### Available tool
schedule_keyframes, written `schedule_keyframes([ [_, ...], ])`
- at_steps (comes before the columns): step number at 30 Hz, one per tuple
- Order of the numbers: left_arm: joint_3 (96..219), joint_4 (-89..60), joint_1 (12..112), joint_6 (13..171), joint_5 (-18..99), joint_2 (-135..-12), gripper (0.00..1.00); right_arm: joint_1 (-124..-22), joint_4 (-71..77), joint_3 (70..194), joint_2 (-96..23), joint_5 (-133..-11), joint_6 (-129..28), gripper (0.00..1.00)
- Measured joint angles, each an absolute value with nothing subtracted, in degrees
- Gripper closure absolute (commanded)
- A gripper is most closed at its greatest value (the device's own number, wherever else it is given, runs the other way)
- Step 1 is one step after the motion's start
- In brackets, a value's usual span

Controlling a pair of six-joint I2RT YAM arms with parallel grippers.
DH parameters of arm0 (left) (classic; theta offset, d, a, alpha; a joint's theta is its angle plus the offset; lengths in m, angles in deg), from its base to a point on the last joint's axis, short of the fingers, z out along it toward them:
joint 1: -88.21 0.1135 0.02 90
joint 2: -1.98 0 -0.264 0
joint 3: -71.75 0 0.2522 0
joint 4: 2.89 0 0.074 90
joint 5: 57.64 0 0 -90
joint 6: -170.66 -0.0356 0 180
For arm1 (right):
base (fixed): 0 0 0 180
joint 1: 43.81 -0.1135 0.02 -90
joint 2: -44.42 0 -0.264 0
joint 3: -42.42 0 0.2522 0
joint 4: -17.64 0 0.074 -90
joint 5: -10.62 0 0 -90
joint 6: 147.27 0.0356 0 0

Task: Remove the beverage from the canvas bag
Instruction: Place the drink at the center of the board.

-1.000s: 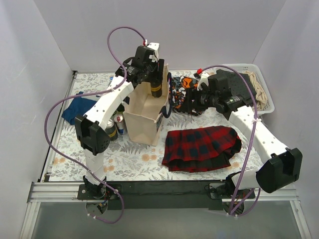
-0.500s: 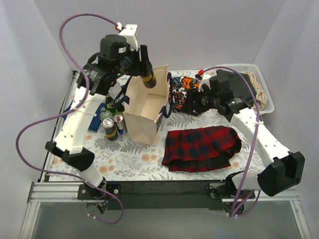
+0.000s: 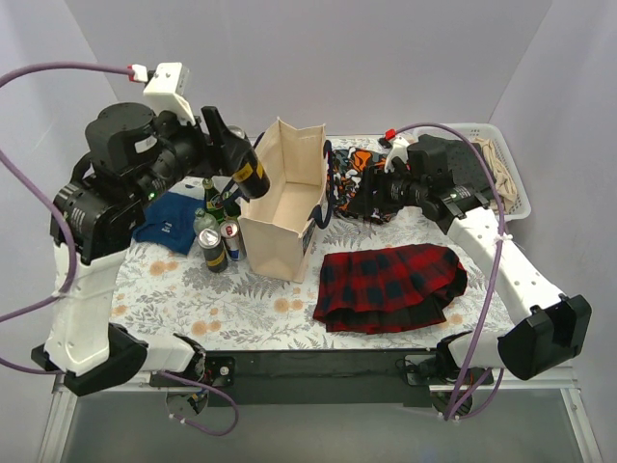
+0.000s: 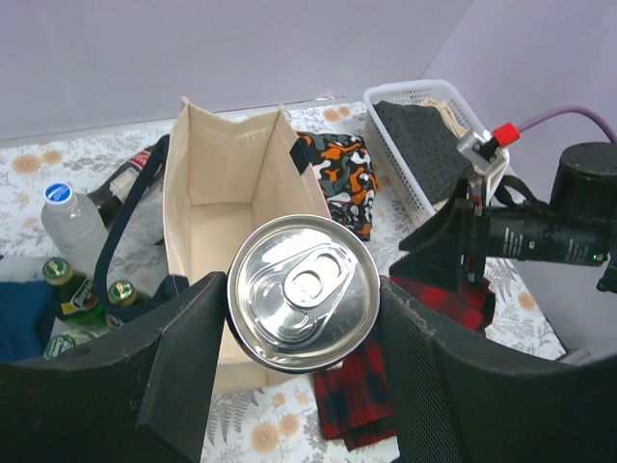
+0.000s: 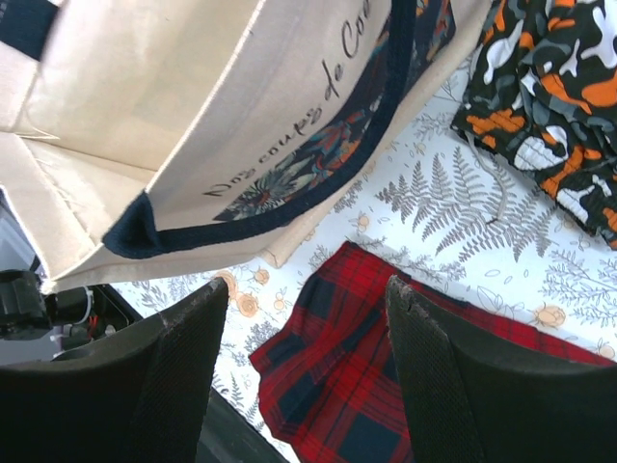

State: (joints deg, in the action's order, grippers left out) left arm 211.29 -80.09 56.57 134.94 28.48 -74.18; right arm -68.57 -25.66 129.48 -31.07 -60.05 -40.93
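Nearest to us, a red and black plaid cloth (image 3: 390, 285) lies crumpled on the floral table (image 3: 280, 309), to the right of centre. Left of it, a small group of cans and green bottles (image 3: 214, 241) stands upright beside a blue cloth (image 3: 166, 224).

Just right of that group stands the canvas bag (image 3: 284, 207), upright, its mouth open. From the left wrist camera we see no drink on the part of its floor that shows.

The left gripper (image 4: 303, 318) is raised above the bottles, just left of the bag's rim. Its two fingers press on either side of a dark beverage can (image 3: 243, 172) with a yellow band, held tilted in the air and clear of the bag.

The right gripper (image 5: 304, 357) hovers beside the bag's right wall, its jaws spread wide with nothing between them.

Behind it lies an orange, black and white patterned cloth (image 3: 355, 166). Farthest right, a white basket (image 3: 513, 193) holds dark and beige fabric.
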Motion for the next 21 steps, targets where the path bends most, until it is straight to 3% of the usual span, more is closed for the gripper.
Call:
schedule_keyframes([
  [7,207.40,-83.63,56.57,137.52,25.48,-69.07,1.00,-68.57,-25.05,130.79,-31.63,-59.00,-40.63,0.27],
  [21,185.15,-88.07,56.57,142.24,20.96,-61.86,1.00,-68.57,-24.42,136.23,-32.92,-57.93,-39.86,0.27],
])
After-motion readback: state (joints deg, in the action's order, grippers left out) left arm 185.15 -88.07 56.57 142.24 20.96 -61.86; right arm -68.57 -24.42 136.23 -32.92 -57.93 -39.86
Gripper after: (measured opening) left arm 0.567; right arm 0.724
